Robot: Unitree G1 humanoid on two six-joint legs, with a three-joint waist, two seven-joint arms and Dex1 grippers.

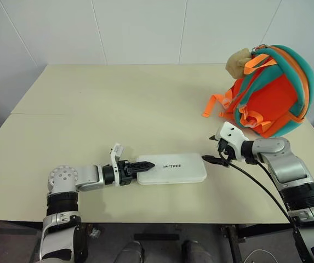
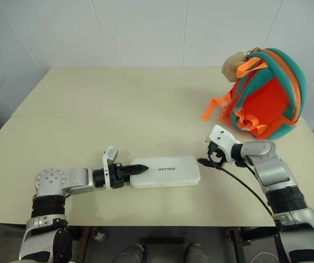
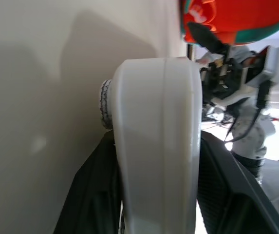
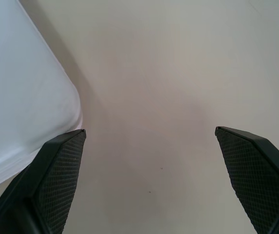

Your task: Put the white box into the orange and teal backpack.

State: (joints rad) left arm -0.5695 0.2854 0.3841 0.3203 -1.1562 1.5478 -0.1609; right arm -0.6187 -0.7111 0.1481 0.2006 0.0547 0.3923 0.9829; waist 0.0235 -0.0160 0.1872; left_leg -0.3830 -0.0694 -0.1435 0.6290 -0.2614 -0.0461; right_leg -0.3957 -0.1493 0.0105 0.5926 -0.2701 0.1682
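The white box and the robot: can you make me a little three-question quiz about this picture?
1. True or false: the white box is already inside the orange and teal backpack.
2. Which gripper has its fingers around the box's end: A) left gripper B) right gripper?
3. What is the box lying on?

Key:
1. False; it lies apart from the backpack.
2. A; the right gripper's fingers are spread wide near the other end.
3. The table.
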